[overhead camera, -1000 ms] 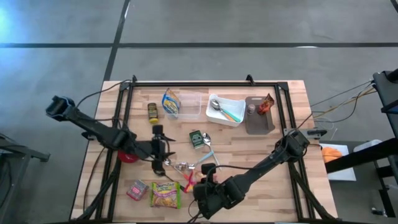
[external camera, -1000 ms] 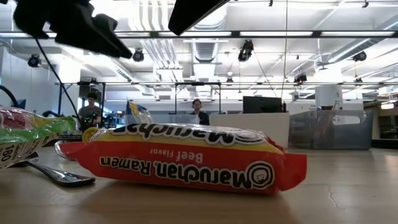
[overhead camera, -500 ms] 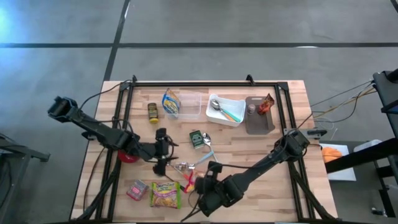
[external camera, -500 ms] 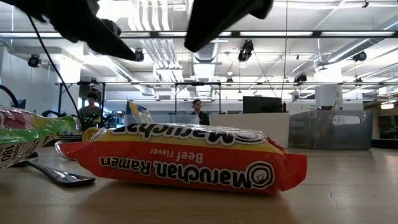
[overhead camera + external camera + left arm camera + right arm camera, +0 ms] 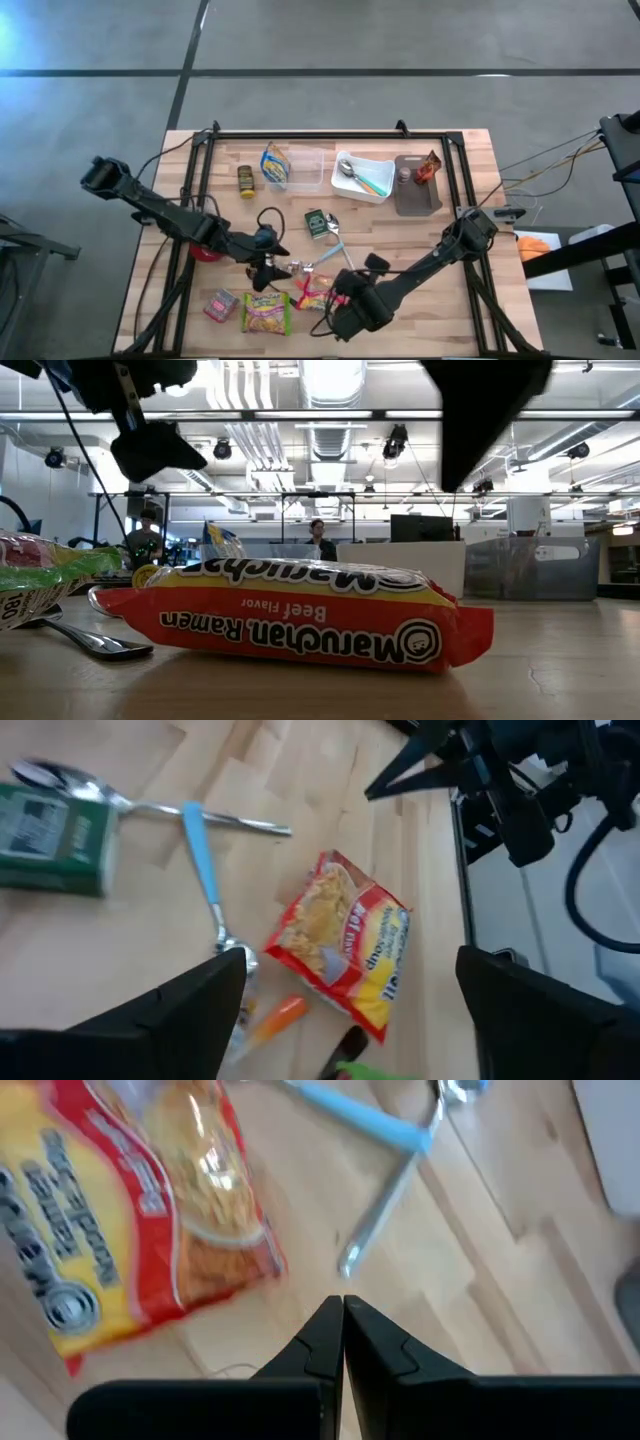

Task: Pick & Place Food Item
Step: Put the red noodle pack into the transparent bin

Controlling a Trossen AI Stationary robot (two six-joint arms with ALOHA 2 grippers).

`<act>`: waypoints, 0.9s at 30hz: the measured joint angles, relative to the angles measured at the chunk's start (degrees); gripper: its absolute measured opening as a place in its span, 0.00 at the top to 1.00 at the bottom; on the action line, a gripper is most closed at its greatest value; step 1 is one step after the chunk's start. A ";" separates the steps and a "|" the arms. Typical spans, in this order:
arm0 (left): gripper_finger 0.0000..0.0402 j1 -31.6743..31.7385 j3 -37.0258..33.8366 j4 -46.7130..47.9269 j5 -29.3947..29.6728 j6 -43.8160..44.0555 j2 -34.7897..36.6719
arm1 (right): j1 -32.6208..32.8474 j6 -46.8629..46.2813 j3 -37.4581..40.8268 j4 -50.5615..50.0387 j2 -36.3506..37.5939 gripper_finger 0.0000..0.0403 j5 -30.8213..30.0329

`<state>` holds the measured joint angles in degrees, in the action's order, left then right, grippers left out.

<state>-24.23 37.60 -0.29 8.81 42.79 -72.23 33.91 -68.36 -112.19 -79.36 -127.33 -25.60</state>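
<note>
A pale wooden table (image 5: pixel 470 160) stands on grey floor, with an open workshop of ceiling lights behind it. Near its front edge lies a red-and-yellow ramen packet (image 5: pixel 300 622) reading "Maruchan Ramen, Beef Flavor", flat on the wood, touched by neither gripper. The left gripper (image 5: pixel 268 262) hovers just beside it, fingers (image 5: pixel 190 1015) spread wide. The right gripper (image 5: pixel 342 1342), fingers pressed together, hangs over the wood just beside the packet. A blue-handled spoon (image 5: pixel 205 880) and a green box (image 5: pixel 50 840) lie nearby.
</note>
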 joint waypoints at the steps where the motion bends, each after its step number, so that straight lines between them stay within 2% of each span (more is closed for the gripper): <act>1: 0.09 -0.03 0.00 -1.06 -0.49 0.82 -1.31 | 0.38 -0.81 0.30 -0.27 0.00 0.98 0.04; 4: 0.09 -0.04 0.00 -5.12 -1.78 3.89 -5.70 | 1.30 -1.61 1.03 0.05 0.00 0.98 0.18; 9: 0.09 -0.04 0.08 -12.25 -7.42 9.65 -11.95 | 2.27 -4.12 2.86 0.70 0.09 0.98 0.17; 17: 0.09 -0.08 6.32 -11.64 -10.47 10.40 -19.97 | 2.95 -4.12 5.21 4.53 0.09 0.98 0.20; 23: 0.09 -0.09 11.28 -3.65 -11.31 10.44 -23.80 | 2.99 -3.73 7.21 7.11 0.09 0.98 0.30; 27: 0.09 -0.51 12.07 -3.32 -11.84 13.17 -25.16 | 2.99 -3.30 7.48 7.38 0.09 0.98 0.28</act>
<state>-24.74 49.67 -3.60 -3.03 55.96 -97.40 36.91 -71.66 -104.71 -71.97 -127.24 -25.32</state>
